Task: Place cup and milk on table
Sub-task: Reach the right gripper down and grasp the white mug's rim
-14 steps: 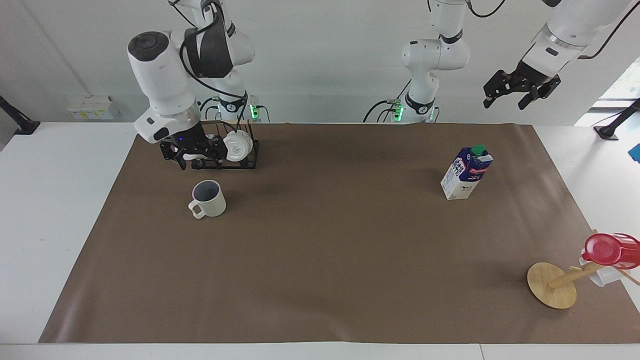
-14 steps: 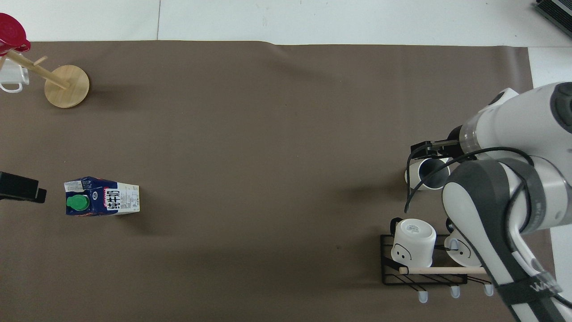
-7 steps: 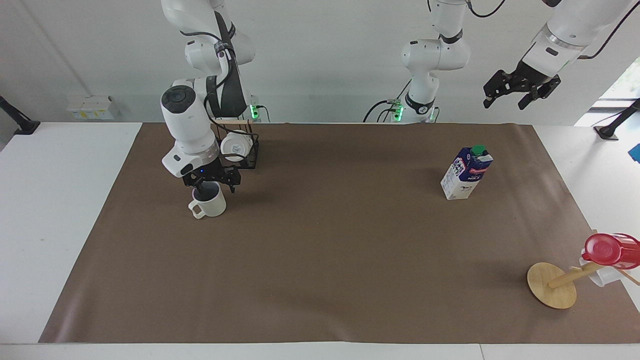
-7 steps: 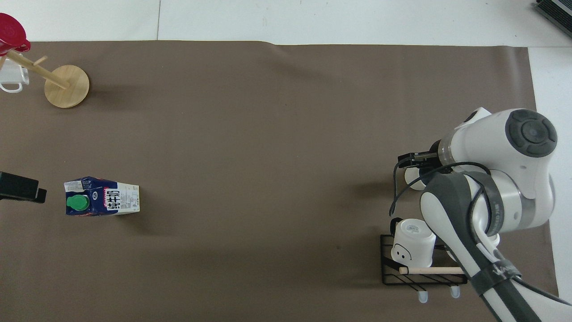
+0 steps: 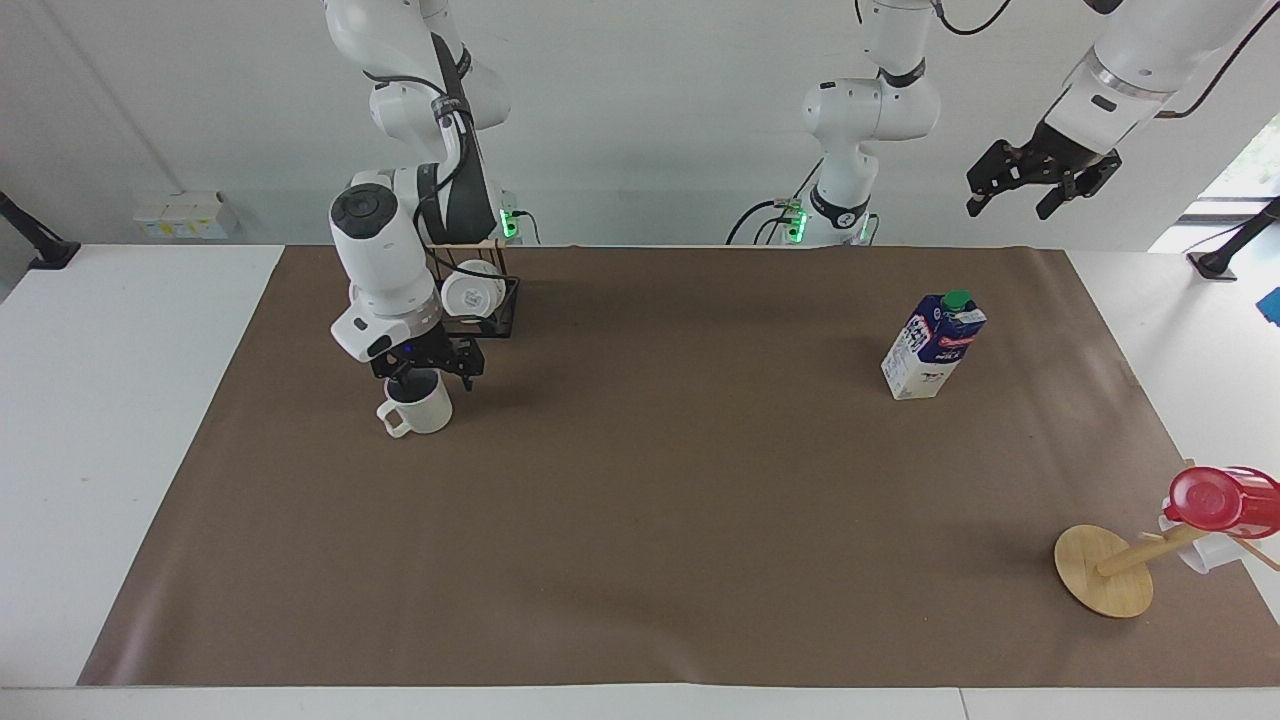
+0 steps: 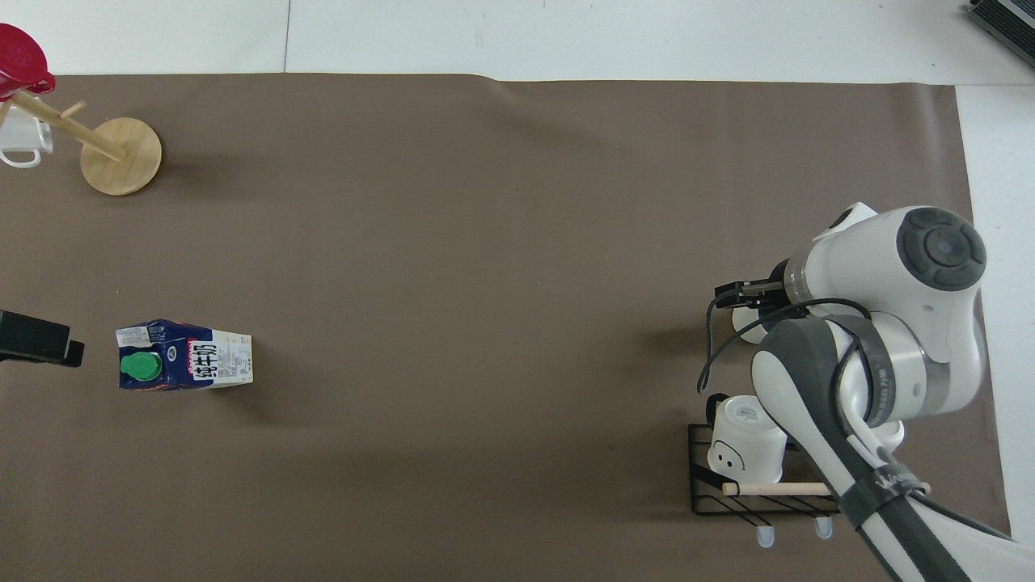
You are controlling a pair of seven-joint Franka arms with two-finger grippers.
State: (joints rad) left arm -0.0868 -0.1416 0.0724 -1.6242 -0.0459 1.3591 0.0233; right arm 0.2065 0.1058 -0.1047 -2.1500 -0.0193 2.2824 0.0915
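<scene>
From across the table point(image 5: 640, 620), the right gripper point(image 5: 425, 372) has dropped in the last second from beside the black wire rack point(image 5: 490, 310) onto the cup point(image 5: 420, 408), and it now sits low at the rim, one finger seemingly inside the mouth. Whether the fingers have closed on the wall yet I cannot tell. The cup stands upright on the brown sheet directly under those fingers, its handle pointing off to the side. I judge this to be the start of a grasp, with the lift still to come. The left gripper point(image 5: 1040, 180) waits high in the air with its fingers spread, holding nothing; the milk carton point(image 5: 933, 346) stands upright well below it. A red label band crosses the carton, but its wording is too small to read here.

From overhead, the right arm has swung in over the cup point(image 6: 748, 323), so only a sliver of its rim shows beside the right gripper point(image 6: 748, 295). Only the tip of the left gripper point(image 6: 40, 343) shows, just beside the milk carton point(image 6: 184, 356). The carton's side panel carries black Chinese characters, 纯牛奶, beside the red band and under the green cap. A white mug point(image 6: 745, 440) on the rack has a small face printed on it.
</scene>
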